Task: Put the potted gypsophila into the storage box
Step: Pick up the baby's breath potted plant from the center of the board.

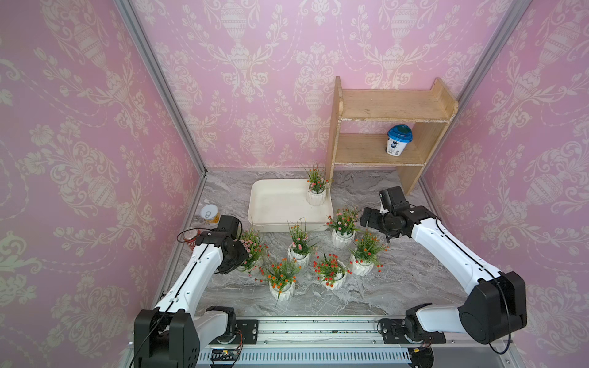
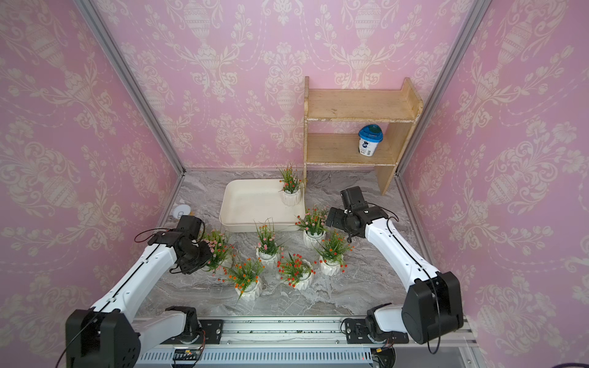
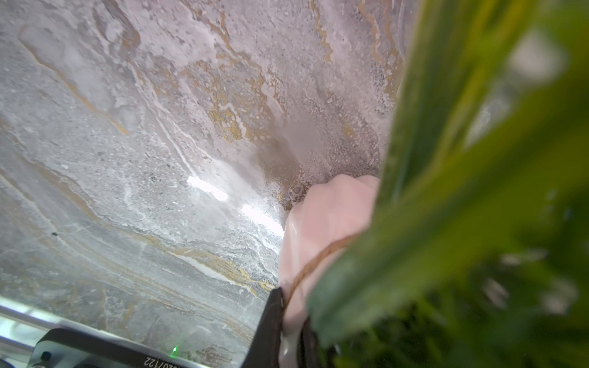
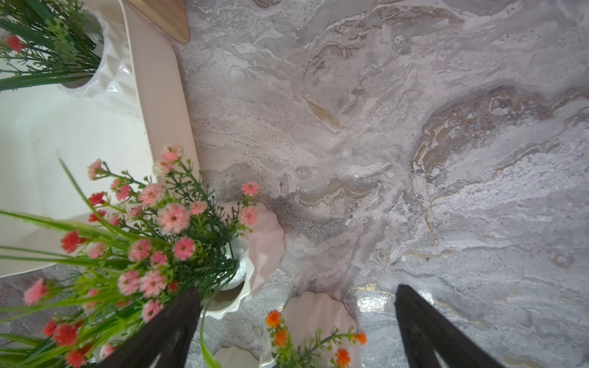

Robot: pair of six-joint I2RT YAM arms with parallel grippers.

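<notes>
**Top views.** Storage box [image 1: 252, 207] at rear-centre of marble table [image 1: 398, 286], just beside foot of wooden shelf [image 1: 392, 110]. Blue-lidded cup [image 1: 398, 141] on shelf's lower tier. In both top views: red-bloom pot [image 1: 316, 195] [image 2: 290, 197] upright inside box, far-right corner. Six more potted gypsophila out on table in front of box.
- Leftmost pot [image 1: 252, 251]: pink blooms, mostly hidden by L arm.
- Corner pot [image 1: 342, 237]: pink blooms, just off box's front-right corner.
- Orange-bloom pot [image 1: 361, 267]: nearer the robot than corner pot.
- Other three: grouped btw these, toward front.

L gripper [image 1: 238, 258] down at leftmost pot, jaws hidden here. R gripper [image 1: 365, 220] hovering just right of corner pot. Ring-pull tin [image 1: 209, 215] by L wall, apart from the pots.

**L wrist.** L gripper [image 3: 288, 334] pressed together on wall of leftmost pot [image 3: 322, 223]. One finger [image 3: 271, 318] outside, other inside rim, under blurred green sprigs. Pot lifted or resting on table: can't tell.

**R wrist.** R gripper [image 4: 298, 288] spread wide, nothing pinched. Corner pot [image 4: 264, 245] just beside one finger [image 4: 165, 331]. Orange-bloom pot [image 4: 318, 318] under gap btw fingers. Also in view: box rim [image 4: 159, 95] w/ red-bloom pot [image 4: 105, 63] inside.
</notes>
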